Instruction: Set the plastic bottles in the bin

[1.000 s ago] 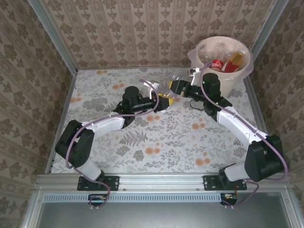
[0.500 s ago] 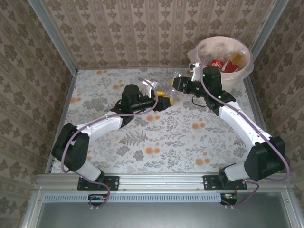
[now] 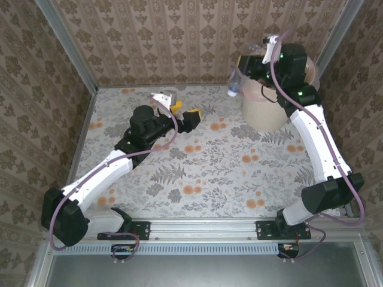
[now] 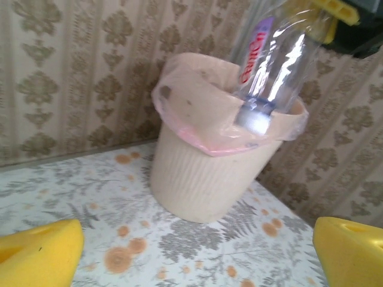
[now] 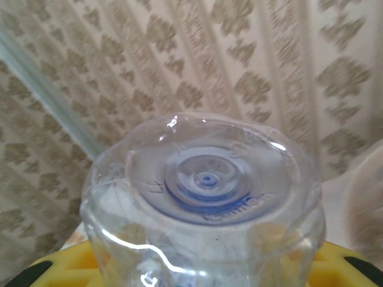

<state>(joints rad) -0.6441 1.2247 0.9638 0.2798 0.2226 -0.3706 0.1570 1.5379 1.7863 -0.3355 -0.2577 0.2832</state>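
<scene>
Our right claw (image 3: pixel 242 70) is closed on a clear bottle (image 4: pixel 272 66), pinching it near its base so that it hangs neck down. In the right wrist view the round base faces the lens, with yellow fingers (image 5: pixel 54 266) at either side of it. Our left claw (image 3: pixel 184 112) is spread wide and holds nothing. Its two yellow fingertips sit well apart in the bottom corners of the left wrist view and touch neither bottle nor bin.

Patterned walls (image 3: pixel 179 36) close the table (image 3: pixel 209 179) in at 9, 12 and 3 o'clock. From the middle of the table down to 6 o'clock we see a broad stretch of bare floral surface between the two arms. The left claw sits at about 11 o'clock from the table's middle, short of the back wall.

The bin (image 4: pixel 197 179) stands upright in the 1 o'clock corner, near both the back and the right wall. Its pinkish bag (image 4: pixel 197 128) is folded over the rim. Seen from above, our right arm crosses over its mouth.

The bottle hangs at the bin's 9 o'clock side, tilted slightly, and red lettering (image 4: pixel 254 54) runs along it. Its pale cap (image 4: pixel 254 116) is level with the rim. We cannot tell whether the cap is over the opening or just outside it.
</scene>
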